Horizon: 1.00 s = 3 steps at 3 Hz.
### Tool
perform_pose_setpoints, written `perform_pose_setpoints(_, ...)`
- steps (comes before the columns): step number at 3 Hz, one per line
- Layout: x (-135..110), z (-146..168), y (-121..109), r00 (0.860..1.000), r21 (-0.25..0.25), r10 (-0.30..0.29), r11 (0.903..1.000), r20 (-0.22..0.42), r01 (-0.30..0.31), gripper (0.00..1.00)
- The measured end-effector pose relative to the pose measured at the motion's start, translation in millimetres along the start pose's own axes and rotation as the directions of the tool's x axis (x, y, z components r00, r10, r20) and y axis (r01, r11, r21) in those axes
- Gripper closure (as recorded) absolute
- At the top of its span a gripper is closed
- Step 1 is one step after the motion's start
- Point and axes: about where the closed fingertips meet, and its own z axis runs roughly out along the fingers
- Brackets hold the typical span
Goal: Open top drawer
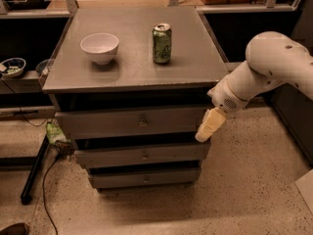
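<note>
We count three grey drawers (144,155), one white bowl (100,47), one green soda can (162,43). The gripper (209,126) hangs by the top drawer's (132,123) right end; it is empty, but we cannot tell whether it is open or closed.

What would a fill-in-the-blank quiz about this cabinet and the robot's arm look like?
1. On the cabinet top, the white bowl stands to the ___ of the green can, as the camera sees it.
2. Under that top are ___ grey drawers.
3. The gripper hangs beside the ___ end of the top drawer, away from its knob.
Missing words: left; three; right.
</note>
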Motion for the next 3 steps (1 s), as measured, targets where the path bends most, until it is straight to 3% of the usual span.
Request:
perform_pose_setpoints(1,1.2,3.9,-4.0,0.999,0.027,0.023,0.9993,0.025,-0.024,0.00)
perform_pose_setpoints(3,0.8,22.7,-14.4,0.998,0.026,0.038,0.9989,0.057,-0.040,0.00)
